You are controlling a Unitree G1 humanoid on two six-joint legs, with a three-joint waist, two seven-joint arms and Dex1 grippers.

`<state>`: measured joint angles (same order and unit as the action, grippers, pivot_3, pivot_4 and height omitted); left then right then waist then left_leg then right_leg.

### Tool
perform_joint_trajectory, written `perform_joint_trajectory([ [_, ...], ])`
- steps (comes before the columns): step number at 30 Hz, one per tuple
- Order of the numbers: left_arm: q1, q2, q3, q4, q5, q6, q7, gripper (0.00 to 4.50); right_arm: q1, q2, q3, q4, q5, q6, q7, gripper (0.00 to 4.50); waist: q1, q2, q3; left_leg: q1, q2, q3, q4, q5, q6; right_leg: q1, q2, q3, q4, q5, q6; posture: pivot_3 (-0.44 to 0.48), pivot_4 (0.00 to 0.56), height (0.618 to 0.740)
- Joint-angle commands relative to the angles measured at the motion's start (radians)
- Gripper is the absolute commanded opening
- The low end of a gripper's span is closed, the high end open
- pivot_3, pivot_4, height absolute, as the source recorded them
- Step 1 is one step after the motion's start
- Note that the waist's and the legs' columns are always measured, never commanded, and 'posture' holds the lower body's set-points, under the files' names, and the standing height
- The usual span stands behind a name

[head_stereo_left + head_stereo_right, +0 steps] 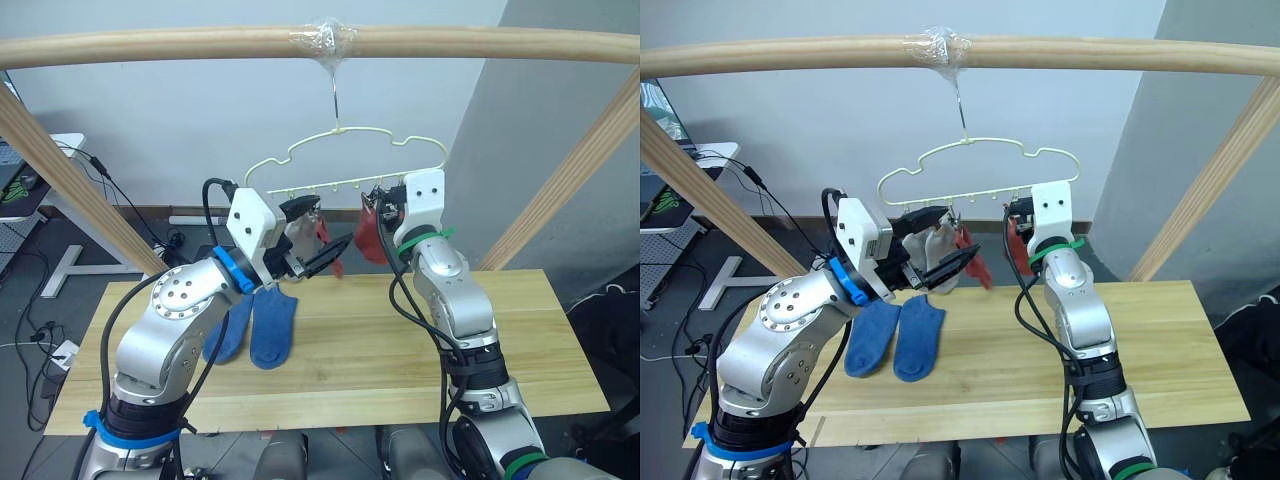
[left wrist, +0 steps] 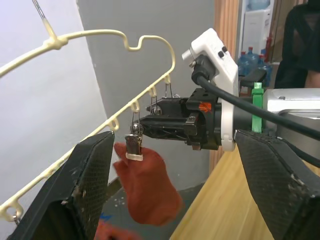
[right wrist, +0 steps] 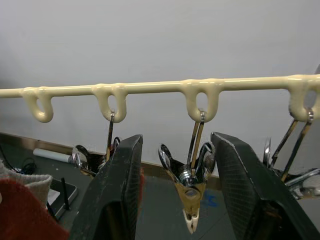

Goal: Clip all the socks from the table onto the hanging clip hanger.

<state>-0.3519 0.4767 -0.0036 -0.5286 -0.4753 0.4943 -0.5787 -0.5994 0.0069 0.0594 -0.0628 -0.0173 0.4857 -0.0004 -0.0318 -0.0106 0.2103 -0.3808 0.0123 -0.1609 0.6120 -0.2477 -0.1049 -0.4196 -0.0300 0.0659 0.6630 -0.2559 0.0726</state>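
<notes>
Both pincers gape empty: right pincer (image 3: 175,200) straddles a clip (image 3: 190,200), its tip in view.

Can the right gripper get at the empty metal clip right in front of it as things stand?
Probably yes. The right gripper is open, with the empty clip hanging between its fingers and nothing between them; the neighbouring clips hang just outside the fingers.

Silver arms with black cables; blue bands on the left arm (image 1: 165,330), green bands on the right arm (image 1: 460,310), white camera housings at both wrists.
</notes>
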Motion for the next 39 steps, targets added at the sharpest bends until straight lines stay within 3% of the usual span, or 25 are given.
perform_joint_trajectory([
  [1, -0.006, -0.003, 0.019, -0.040, -0.020, -0.004, 0.005, 3.98, -0.020, 0.003, -0.009, -0.024, 0.002, -0.037, -0.003, 1.68, 0.000, 0.000, 0.000, 0.000, 0.000, 0.000, 0.000, 0.000, 0.000, 0.000, 0.000, 0.000, 0.000, 0.000, 0.000, 0.106, 0.189, 0.740],
  [4, -0.011, -0.007, 0.015, -0.041, -0.024, -0.002, 0.006, 3.98, -0.021, 0.001, -0.012, -0.027, 0.002, -0.045, -0.004, 0.68, 0.000, 0.000, 0.000, 0.000, 0.000, 0.000, 0.000, 0.000, 0.000, 0.000, 0.000, 0.000, 0.000, 0.000, 0.000, 0.106, 0.189, 0.740],
  [7, -0.008, -0.009, 0.011, -0.043, -0.027, -0.003, 0.006, 3.98, -0.018, 0.000, -0.012, -0.031, 0.001, -0.050, -0.004, 0.01, 0.000, 0.000, 0.000, 0.000, 0.000, 0.000, 0.000, 0.000, 0.000, 0.000, 0.000, 0.000, 0.000, 0.000, 0.000, 0.103, 0.179, 0.740],
  [16, 0.020, -0.012, 0.003, -0.056, -0.022, -0.005, 0.009, 3.98, -0.003, -0.034, -0.012, -0.058, 0.019, 0.010, 0.047, 0.01, 0.000, 0.000, 0.000, 0.000, 0.000, 0.000, 0.000, 0.000, 0.000, 0.000, 0.000, 0.000, 0.000, 0.000, 0.000, 0.099, 0.172, 0.740],
  [22, 0.123, -0.022, -0.035, -0.023, 0.049, -0.047, 0.028, 3.98, -0.009, -0.071, -0.036, -0.073, 0.057, 0.066, 0.097, 0.01, 0.001, 0.000, 0.000, 0.000, 0.000, 0.000, 0.000, 0.000, 0.000, 0.000, 0.000, 0.000, 0.000, 0.000, 0.000, 0.099, 0.172, 0.740],
  [26, 0.302, -0.050, -0.082, 0.208, 0.220, -0.082, 0.151, 3.98, -0.009, -0.107, -0.046, -0.096, 0.088, 0.116, 0.144, 0.01, -0.002, 0.001, -0.001, 0.001, 0.000, 0.002, 0.000, 0.000, 0.000, 0.000, 0.000, 0.002, 0.000, 0.000, 0.000, 0.081, 0.177, 0.740],
  [30, 0.276, -0.086, -0.085, 0.427, 0.353, -0.158, 0.264, 3.98, -0.006, -0.135, -0.046, -0.114, 0.101, 0.143, 0.169, 0.01, 0.009, 0.000, -0.001, -0.001, 0.000, -0.001, 0.001, 0.000, 0.001, 0.000, 0.000, -0.001, 0.000, 0.000, 0.000, 0.079, 0.185, 0.740],
  [39, 0.212, -0.198, -0.063, 0.663, 0.365, -0.133, 0.293, 3.98, -0.013, -0.144, -0.048, -0.115, 0.100, 0.160, 0.173, 0.01, 0.004, 0.000, -0.001, 0.000, 0.000, -0.001, 0.002, 0.001, 0.001, 0.000, 0.000, 0.000, 0.001, 0.001, -0.001, 0.068, 0.193, 0.740],
])
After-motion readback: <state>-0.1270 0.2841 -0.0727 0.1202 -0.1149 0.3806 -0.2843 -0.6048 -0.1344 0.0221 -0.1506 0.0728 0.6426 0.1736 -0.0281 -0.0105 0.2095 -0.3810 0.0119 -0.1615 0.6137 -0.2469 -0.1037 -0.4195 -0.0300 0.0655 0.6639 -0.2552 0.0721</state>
